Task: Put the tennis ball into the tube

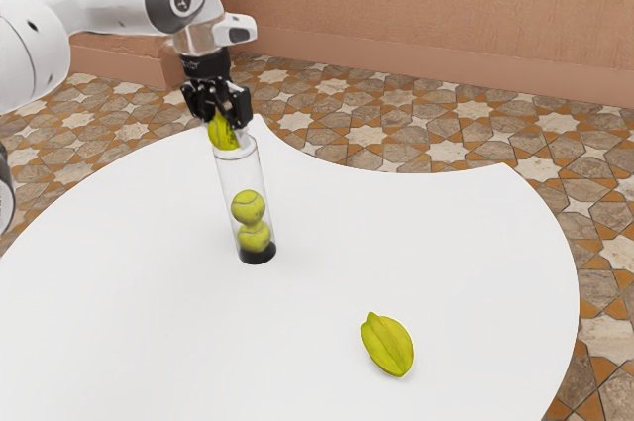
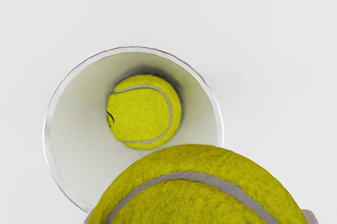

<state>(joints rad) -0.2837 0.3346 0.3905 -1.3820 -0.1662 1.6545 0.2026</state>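
My gripper [image 1: 226,122] is at the top of the clear tube in the exterior view, shut on a yellow-green tennis ball [image 1: 222,131]. The tube [image 1: 241,175] stands upright on its black base, with two tennis balls [image 1: 248,207] stacked at its bottom. In the wrist view, the held tennis ball [image 2: 200,192] is large at the lower edge and overlaps part of the tube's rim [image 2: 45,129]. Down inside the tube lies the upper of the stacked balls [image 2: 143,112]. The held ball is over one side of the opening, not centred on it.
A yellow-green star fruit [image 1: 387,345] lies on the white table [image 1: 475,272], toward the exterior view's right and nearer its camera than the tube. The table's curved edge passes just behind the tube, with patterned floor tiles [image 1: 396,124] beyond it.
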